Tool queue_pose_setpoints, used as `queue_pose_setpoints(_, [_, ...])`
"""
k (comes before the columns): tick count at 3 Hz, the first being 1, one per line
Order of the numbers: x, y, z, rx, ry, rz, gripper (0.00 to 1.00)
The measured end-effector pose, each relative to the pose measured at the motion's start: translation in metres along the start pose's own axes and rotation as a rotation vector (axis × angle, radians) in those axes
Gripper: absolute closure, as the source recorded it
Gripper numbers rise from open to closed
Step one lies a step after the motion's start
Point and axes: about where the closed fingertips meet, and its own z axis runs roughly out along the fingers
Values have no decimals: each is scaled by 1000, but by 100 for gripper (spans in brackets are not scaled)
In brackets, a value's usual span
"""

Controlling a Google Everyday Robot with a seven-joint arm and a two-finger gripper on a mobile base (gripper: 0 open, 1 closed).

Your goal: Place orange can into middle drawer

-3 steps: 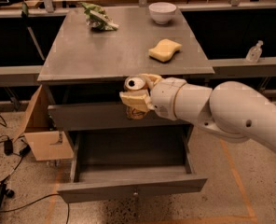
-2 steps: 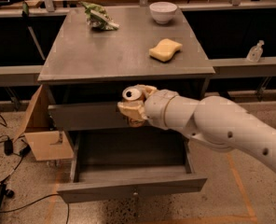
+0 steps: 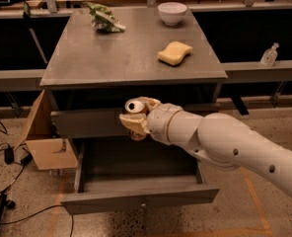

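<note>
Grey cabinet front (image 3: 87, 123) behind jaws around cylindrical orange can (image 3: 134, 106)

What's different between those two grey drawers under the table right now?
The upper drawer is pulled partly out, with a dark gap behind its front; the middle drawer is pulled far out, with its inside showing. The gripper, holding the orange can, hangs in front of the upper drawer and above the open middle drawer. Both drawers are wide, shallow and grey.

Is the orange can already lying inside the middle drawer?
No: the gripper holds the orange can up in front of the upper drawer, above the open middle drawer.
</note>
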Motion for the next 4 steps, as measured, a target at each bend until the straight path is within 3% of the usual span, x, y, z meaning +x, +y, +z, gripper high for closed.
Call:
queue_pose_setpoints(2, [101,9,0,99,52,49,100])
queue_pose_setpoints(3, [150,9,6,146,49,46,100])
queue_pose_setpoints(4, [207,-4,18,216,33,86,100])
